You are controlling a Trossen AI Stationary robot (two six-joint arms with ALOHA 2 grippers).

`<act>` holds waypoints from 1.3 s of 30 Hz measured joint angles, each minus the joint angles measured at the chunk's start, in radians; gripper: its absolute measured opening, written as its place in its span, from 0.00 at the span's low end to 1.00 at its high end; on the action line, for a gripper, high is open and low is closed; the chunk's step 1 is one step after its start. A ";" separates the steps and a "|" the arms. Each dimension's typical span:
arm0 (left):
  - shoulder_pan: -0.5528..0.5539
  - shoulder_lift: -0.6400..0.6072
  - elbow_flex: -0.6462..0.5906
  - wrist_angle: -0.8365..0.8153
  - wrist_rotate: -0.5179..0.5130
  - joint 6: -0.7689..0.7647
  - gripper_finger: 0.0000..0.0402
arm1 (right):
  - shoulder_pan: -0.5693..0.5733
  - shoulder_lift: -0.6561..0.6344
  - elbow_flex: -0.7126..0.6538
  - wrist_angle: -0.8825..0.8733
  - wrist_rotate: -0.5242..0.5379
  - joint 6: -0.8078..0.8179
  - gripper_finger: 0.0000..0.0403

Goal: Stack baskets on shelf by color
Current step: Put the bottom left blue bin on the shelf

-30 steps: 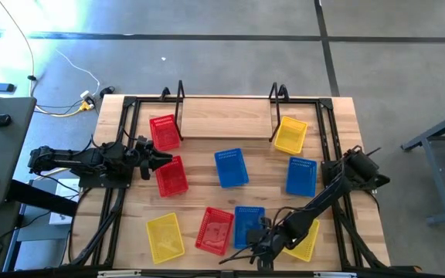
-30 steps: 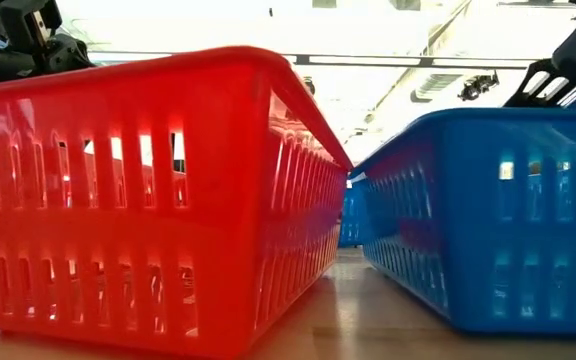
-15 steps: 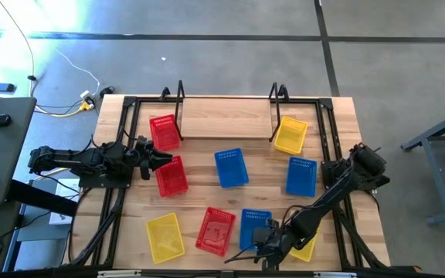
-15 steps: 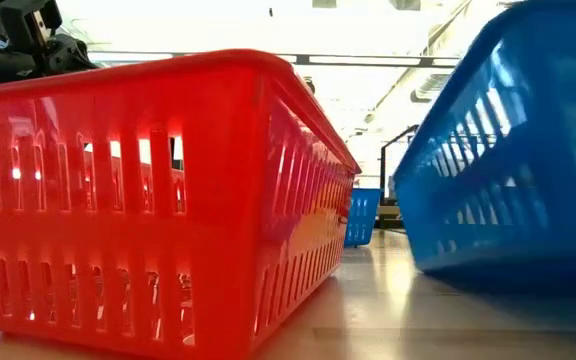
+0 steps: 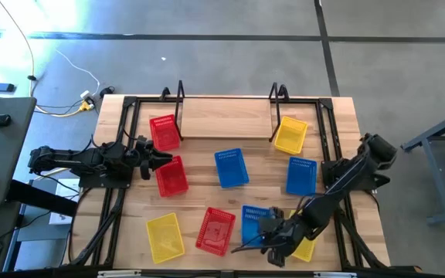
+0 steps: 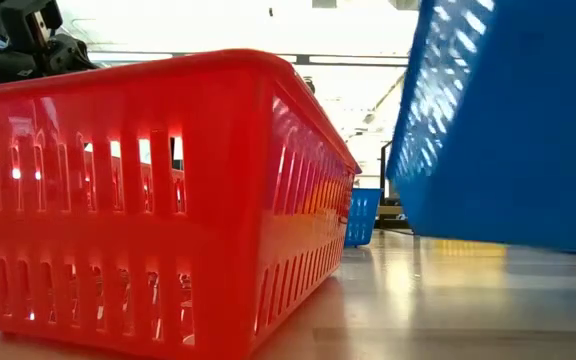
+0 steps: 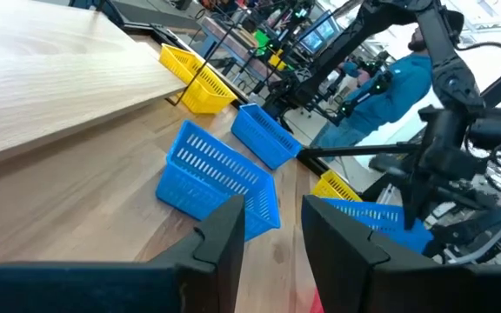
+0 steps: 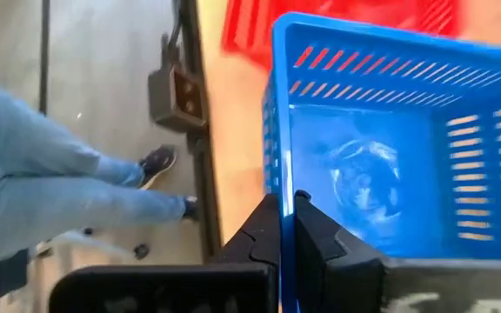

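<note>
Right pincer (image 8: pixel 287 228) pinches blue basket (image 8: pixel 390 148) rim, lifting it clear of worktop (image 5: pixel 207 123) for shelf. Left pincer (image 7: pixel 268 235) spread, idle by red basket (image 5: pixel 171 176).

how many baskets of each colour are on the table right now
red baskets: 3, at
yellow baskets: 3, at
blue baskets: 3, at, and, the last held by the right gripper
total: 9
</note>
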 joint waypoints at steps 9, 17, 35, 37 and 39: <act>0.000 0.000 0.000 0.000 -0.003 0.000 0.26 | -0.070 -0.145 0.000 -0.082 0.174 -0.167 0.00; 0.000 0.000 0.000 0.000 -0.003 0.000 0.26 | -0.190 -0.295 0.000 -0.178 0.294 -0.417 0.00; 0.000 0.000 0.000 0.001 -0.002 -0.001 0.26 | -0.565 -0.420 0.000 -0.278 0.304 -1.073 0.00; 0.000 0.000 0.000 0.001 -0.002 -0.001 0.26 | -0.607 -0.406 0.000 -0.301 0.304 -1.130 0.00; 0.000 0.000 0.000 0.001 -0.002 -0.001 0.26 | -0.646 -0.393 0.000 -0.301 0.302 -1.182 0.00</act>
